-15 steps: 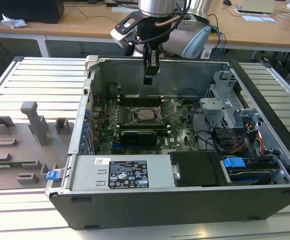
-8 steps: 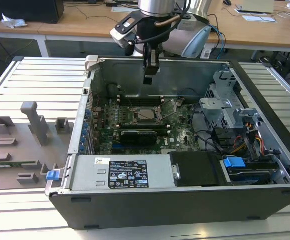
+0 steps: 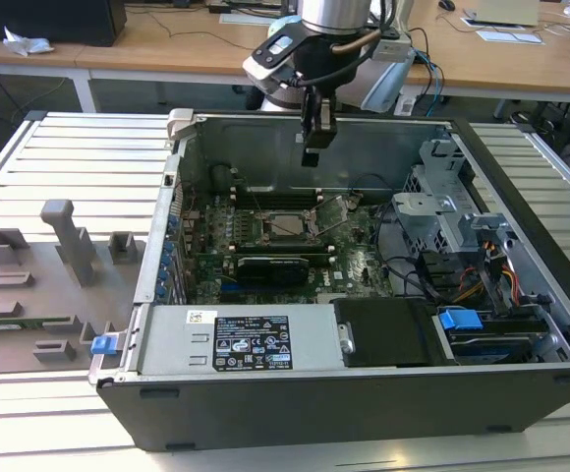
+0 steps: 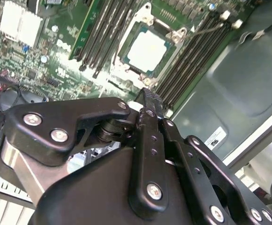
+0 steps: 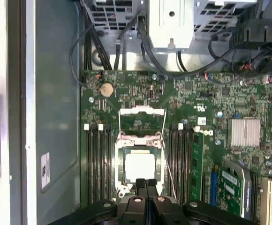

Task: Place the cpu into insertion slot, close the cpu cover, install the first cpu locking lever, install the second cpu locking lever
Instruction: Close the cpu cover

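Work is going on inside a big dark grey metal computer case (image 3: 364, 403) with its side off. A flat green motherboard (image 3: 359, 261) is lying at the bottom of it.

The cpu (image 5: 139, 167), a small flat square chip with a pale silver top, is sitting in the insertion slot (image 5: 119, 159). The slot is a square dark socket with a dull metal rim, near the middle of the motherboard.

The cpu cover (image 5: 141, 111), a thin square steel frame with a big window, is swung open and is not lying on the chip. A thin metal wire lever (image 5: 170, 171) is sticking out loose over the motherboard, just beside the slot. A small silver ribbed block (image 5: 244, 132) is sitting on the motherboard, well apart from the slot.

The black robot gripper (image 3: 313, 155) is hanging above the motherboard, close to the slot, and is not touching anything. Its two fingers (image 5: 140, 183) are pressed together with nothing between them.
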{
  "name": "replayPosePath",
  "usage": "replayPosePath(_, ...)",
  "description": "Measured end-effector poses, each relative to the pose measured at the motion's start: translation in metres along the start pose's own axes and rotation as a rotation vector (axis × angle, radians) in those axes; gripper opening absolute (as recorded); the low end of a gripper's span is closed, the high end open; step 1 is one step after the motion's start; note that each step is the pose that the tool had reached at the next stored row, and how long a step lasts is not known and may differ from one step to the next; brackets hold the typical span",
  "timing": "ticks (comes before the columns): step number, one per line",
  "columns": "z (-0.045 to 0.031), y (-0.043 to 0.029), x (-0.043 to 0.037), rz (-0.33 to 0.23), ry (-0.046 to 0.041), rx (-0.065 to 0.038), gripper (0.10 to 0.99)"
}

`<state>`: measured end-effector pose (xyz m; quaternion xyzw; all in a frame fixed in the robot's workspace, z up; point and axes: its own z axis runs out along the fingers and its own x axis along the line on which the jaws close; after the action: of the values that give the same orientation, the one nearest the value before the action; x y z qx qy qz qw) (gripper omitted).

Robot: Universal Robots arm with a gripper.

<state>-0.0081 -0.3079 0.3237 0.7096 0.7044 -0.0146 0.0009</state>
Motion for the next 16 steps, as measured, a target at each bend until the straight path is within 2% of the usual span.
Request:
replayPosePath(3,-0.0002,0.0151,0.0002,0.000,0.0001,0.001,0.106)
replayPosePath(5,-0.0005,0.0278,0.0002,0.000,0.0000,0.002,0.106)
replayPosePath(7,-0.0007,0.0360,0.0003,0.000,0.0000,0.003,0.106)
replayPosePath(14,-0.0010,0.0529,0.0007,0.000,0.0000,0.005,0.106)
replayPosePath(16,-0.0012,0.0602,0.0008,0.000,0.0000,0.006,0.106)
